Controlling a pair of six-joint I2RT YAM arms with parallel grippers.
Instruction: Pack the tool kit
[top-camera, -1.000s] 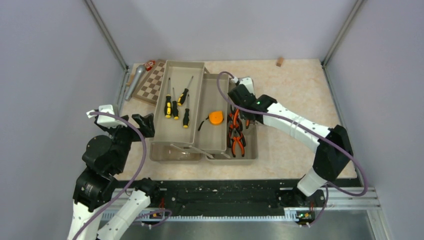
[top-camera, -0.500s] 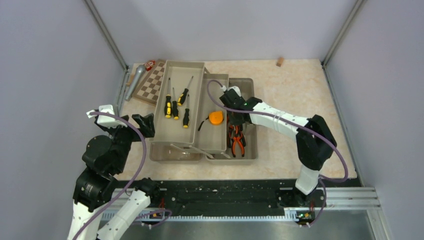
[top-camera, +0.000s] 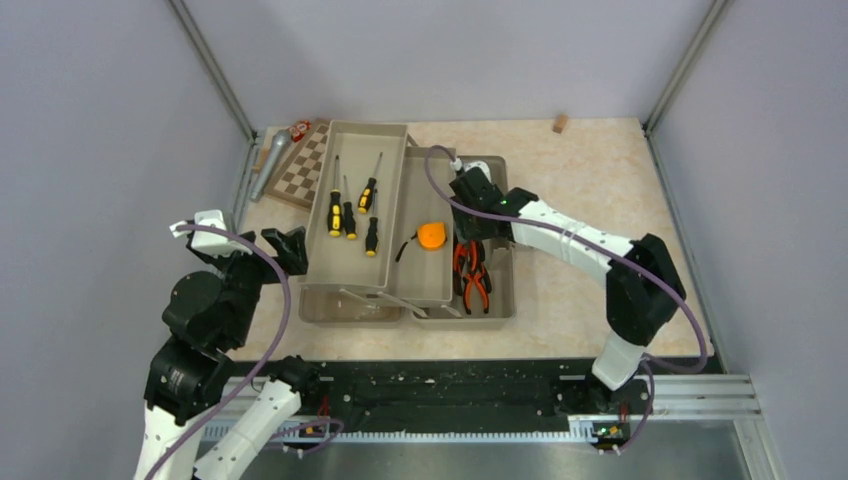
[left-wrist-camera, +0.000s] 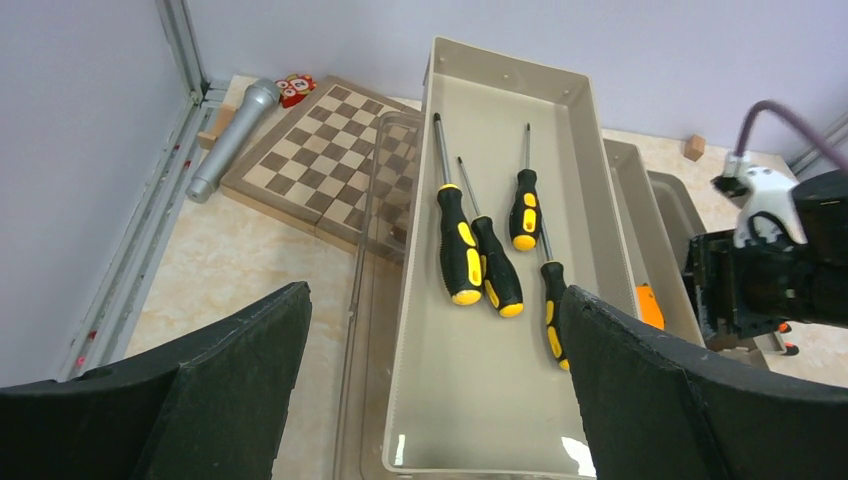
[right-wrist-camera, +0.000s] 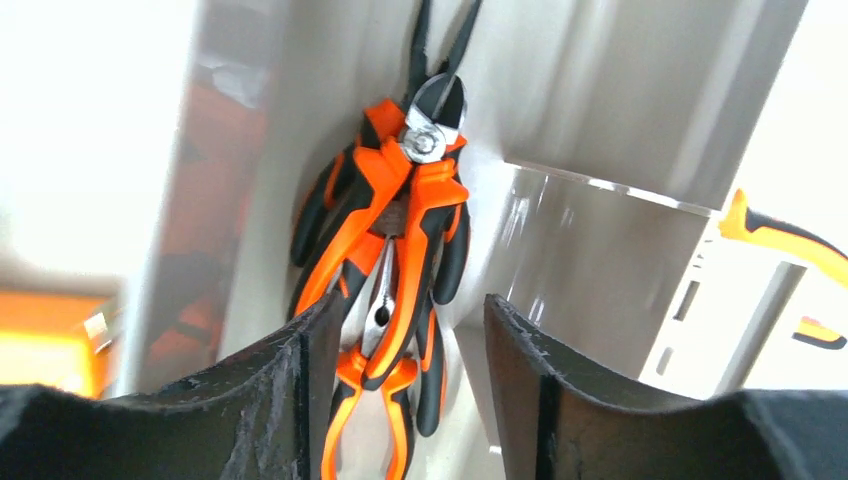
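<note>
Four screwdrivers (top-camera: 350, 218) lie in the tray left of centre. One tape measure (top-camera: 431, 236) sits at centre. Just right of it is a heap of pliers (top-camera: 472, 272), at least two, overlapping too much to count surely. Three trays (top-camera: 340, 265) show. At upper left are one chessboard (top-camera: 305, 170) and one microphone (top-camera: 272, 160).

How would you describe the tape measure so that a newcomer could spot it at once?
Find the open toolbox on the table, its beige trays lying side by side. The tape measure lies alone in the middle tray, between the screwdrivers and the pliers. It is the one rounded orange lump; the pliers are orange too, but long and thin.
</note>
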